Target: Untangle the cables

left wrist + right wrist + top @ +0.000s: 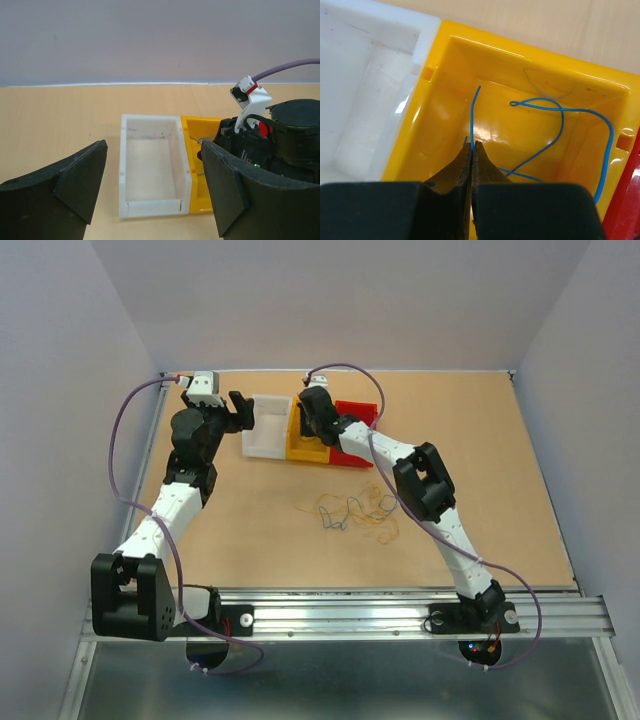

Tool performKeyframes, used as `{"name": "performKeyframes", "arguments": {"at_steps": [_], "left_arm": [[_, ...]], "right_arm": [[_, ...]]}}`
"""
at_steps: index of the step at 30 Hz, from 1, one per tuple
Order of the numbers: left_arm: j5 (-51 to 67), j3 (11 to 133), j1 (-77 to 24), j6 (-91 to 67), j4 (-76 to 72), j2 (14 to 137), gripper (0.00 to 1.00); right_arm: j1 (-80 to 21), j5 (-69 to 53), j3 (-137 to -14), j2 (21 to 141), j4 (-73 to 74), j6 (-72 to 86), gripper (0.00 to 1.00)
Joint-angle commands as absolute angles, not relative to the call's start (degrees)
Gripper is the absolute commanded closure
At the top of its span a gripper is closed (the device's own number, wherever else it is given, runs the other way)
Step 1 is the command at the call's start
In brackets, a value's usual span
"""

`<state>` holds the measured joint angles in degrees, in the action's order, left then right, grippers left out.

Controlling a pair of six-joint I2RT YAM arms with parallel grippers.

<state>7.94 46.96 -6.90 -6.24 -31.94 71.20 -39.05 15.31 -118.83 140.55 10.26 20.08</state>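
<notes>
Your right jaws are pinched shut on a blue wire (472,117), down inside the yellow bin (430,125). Your left jaws gape wide and empty, with the white bin (122,170) just ahead.

We identify this as a robotics lab test cell. We note a left arm (165,510) and a right arm (445,515) bolted to an aluminium rail (340,612) at a tan table (500,480). Plain pale walls (340,300) enclose it. A white bin (268,435), a yellow bin (300,450) and a red bin (357,412) stand there.
</notes>
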Motion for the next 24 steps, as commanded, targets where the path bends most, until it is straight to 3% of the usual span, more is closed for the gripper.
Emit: {"name": "performKeyframes", "arguments": {"at_steps": [1, 5, 6, 11, 24], "left_arm": [[9.05, 49.83, -6.59, -5.8, -35.6, 70.84, 0.14], [9.31, 49.92, -6.59, -5.63, -35.6, 70.66, 0.13], [9.58, 49.92, -6.68, -5.36, -35.6, 70.75, 0.13], [10.55, 49.92, -6.59, -4.92, -35.6, 70.66, 0.12], [12.21, 49.83, -6.68, -4.48, -35.6, 70.49, 0.11]], "right_arm": [[-39.2, 18.81, -123.57, 142.73, 13.44, 19.16, 0.99], [-39.11, 17.93, -122.08, 141.42, 13.62, 18.81, 0.94], [-39.2, 17.93, -121.73, 140.72, 13.54, 18.63, 0.86], [-40.25, 19.33, -119.1, 134.31, 13.36, 16.79, 0.72], [-43.15, 23.02, -106.37, 118.94, 10.03, 15.64, 0.6]]}}
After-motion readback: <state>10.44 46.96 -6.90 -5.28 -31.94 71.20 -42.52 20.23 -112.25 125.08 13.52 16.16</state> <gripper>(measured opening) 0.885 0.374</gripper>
